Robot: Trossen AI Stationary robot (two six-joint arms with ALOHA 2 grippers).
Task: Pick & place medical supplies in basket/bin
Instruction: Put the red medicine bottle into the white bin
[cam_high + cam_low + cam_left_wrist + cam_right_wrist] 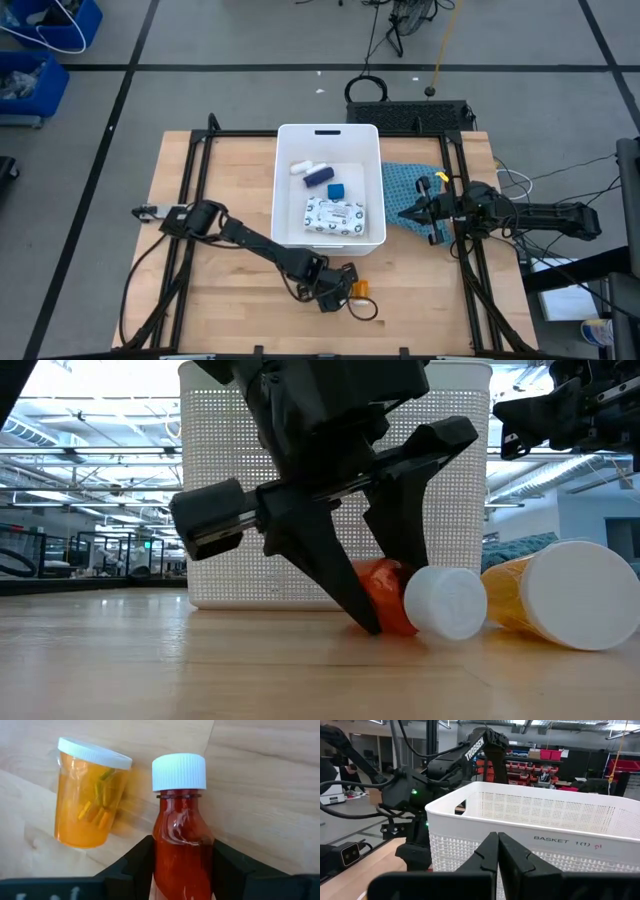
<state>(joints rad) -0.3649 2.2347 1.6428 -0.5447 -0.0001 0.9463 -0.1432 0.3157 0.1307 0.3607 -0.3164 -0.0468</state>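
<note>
The left hand was lowered to the wooden surface near its front edge, its fingers closed against both sides of the lying red bottle. An orange bottle lay just beside it. Beyond stood the white basket, with a patterned packet, tubes and blue cube inside. The right hand was held shut beside the basket, over a teal cloth.
</note>
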